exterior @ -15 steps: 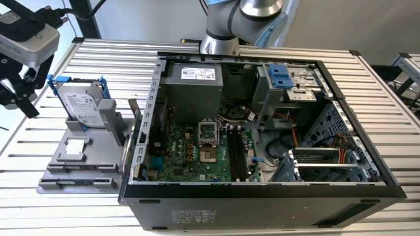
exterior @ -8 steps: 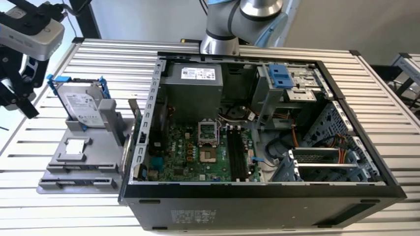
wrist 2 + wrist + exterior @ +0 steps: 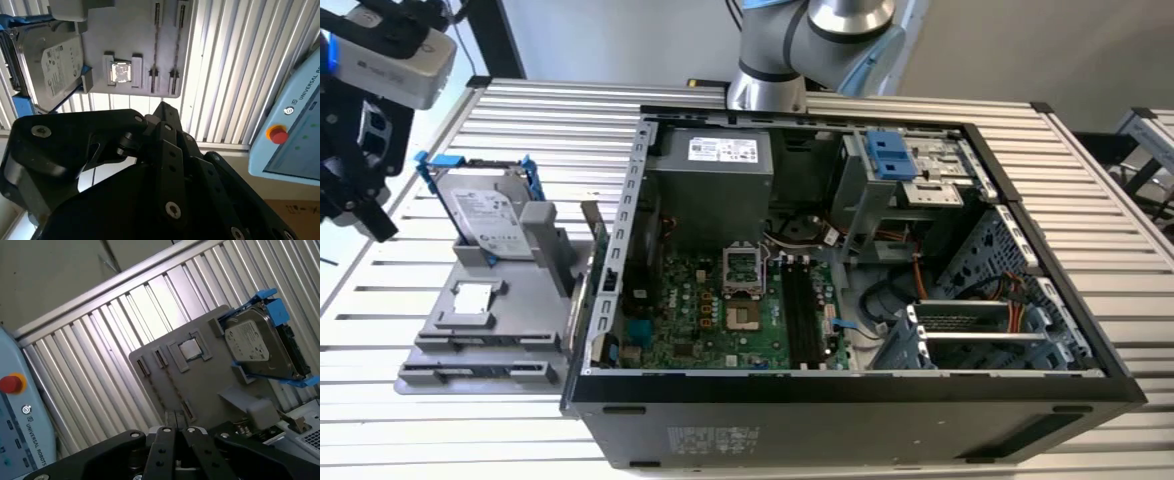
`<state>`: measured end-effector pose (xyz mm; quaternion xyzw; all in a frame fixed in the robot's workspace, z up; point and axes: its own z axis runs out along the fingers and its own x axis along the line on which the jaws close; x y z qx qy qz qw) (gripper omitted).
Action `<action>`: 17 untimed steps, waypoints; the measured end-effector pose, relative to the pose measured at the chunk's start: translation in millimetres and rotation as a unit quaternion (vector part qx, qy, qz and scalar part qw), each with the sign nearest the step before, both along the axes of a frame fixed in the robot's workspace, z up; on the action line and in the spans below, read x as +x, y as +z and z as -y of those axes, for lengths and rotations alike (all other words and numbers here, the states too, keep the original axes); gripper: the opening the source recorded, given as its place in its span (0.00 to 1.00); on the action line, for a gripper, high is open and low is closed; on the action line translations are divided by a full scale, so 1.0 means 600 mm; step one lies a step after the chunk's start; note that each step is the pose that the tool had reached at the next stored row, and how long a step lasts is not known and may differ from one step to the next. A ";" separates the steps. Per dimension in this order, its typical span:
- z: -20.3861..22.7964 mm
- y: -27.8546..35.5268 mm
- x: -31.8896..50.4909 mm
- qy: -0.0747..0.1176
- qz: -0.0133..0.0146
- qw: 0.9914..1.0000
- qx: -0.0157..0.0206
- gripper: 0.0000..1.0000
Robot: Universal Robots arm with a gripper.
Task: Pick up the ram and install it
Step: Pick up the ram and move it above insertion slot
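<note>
A thin dark strip, apparently the ram point(image 3: 173, 385) point(image 3: 156, 40), stands edge-up in a narrow groove of the grey fixture point(image 3: 520, 330), next to the small silver chip point(image 3: 474, 295). In the exterior view I cannot make out the ram. My gripper point(image 3: 360, 200) point(image 3: 175, 416) point(image 3: 162, 107) hangs above the slatted table at the exterior view's left, well clear of the fixture. Its black fingers meet at the tips with nothing between them. The open computer case point(image 3: 1067, 330) lies to the fixture's right, and the motherboard's long black slots point(image 3: 801, 315) face up inside.
A silver hard drive in a blue frame point(image 3: 487, 215) stands upright at the back of the fixture. A pale blue pendant with a red button point(image 3: 277, 134) lies beside the table. The arm's base point(image 3: 767, 90) rises behind the case.
</note>
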<state>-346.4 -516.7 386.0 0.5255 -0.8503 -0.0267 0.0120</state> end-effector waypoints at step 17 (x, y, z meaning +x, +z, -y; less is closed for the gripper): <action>0.0000 0.000 0.000 0.160 0.012 0.987 -0.002 0.00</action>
